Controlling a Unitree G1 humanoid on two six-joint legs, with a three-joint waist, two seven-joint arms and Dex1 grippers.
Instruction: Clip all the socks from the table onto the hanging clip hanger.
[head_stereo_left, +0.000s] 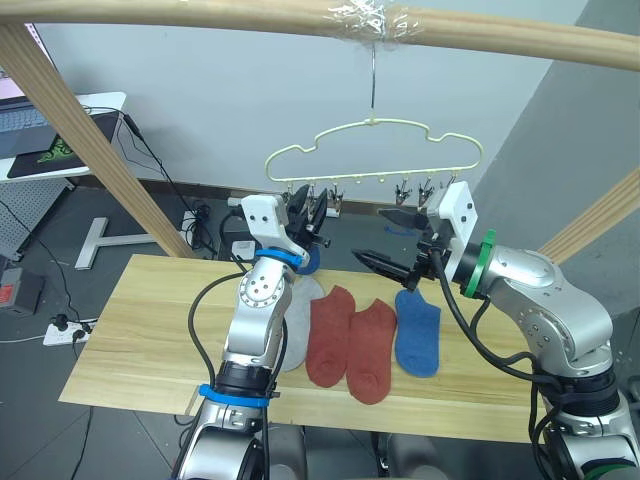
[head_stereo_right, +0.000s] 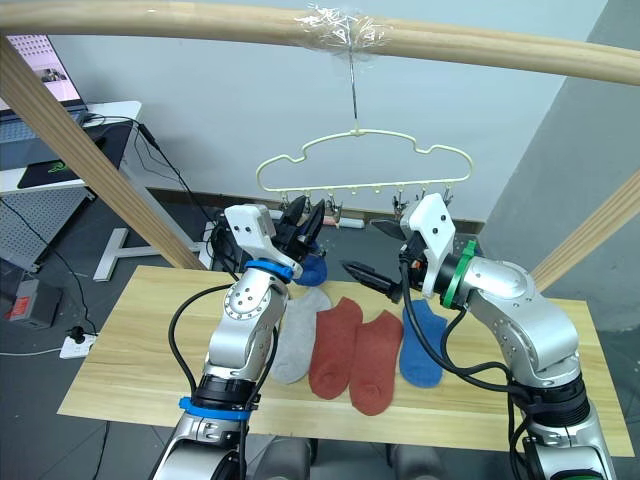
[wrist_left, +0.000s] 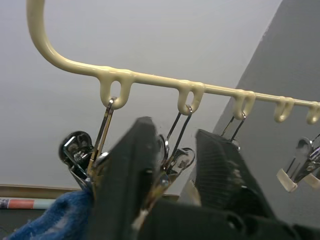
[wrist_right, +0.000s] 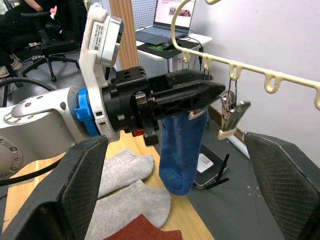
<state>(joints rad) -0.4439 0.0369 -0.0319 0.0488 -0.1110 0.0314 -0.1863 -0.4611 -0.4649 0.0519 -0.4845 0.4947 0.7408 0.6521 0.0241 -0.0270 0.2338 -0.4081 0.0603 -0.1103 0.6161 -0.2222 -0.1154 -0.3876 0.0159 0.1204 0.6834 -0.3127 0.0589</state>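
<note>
The pale-yellow clip hanger (head_stereo_left: 372, 128) hangs by its hook from a wooden pole. One blue sock (wrist_right: 180, 155) dangles from a clip at the hanger's left end. My left gripper (head_stereo_left: 310, 213) is raised to that end. Its fingers are closed narrowly around the neighbouring metal clip (wrist_left: 176, 159). My right gripper (head_stereo_left: 388, 240) is open and empty, just right of the left one and below the bar. On the table (head_stereo_left: 140, 330) lie a grey sock (head_stereo_left: 297, 325), two rust-red socks (head_stereo_left: 328, 338) (head_stereo_left: 372, 352) and a blue sock (head_stereo_left: 417, 335). A second grey sock (wrist_right: 137, 200) lies beside the first.
The horizontal wooden pole (head_stereo_left: 250, 15) rests on slanted wooden posts (head_stereo_left: 90, 140) at either side of the table. Free clips (head_stereo_left: 415, 190) hang along the right half of the bar. A white desk (head_stereo_left: 70, 105) and floor cables (head_stereo_left: 65, 330) are on the left.
</note>
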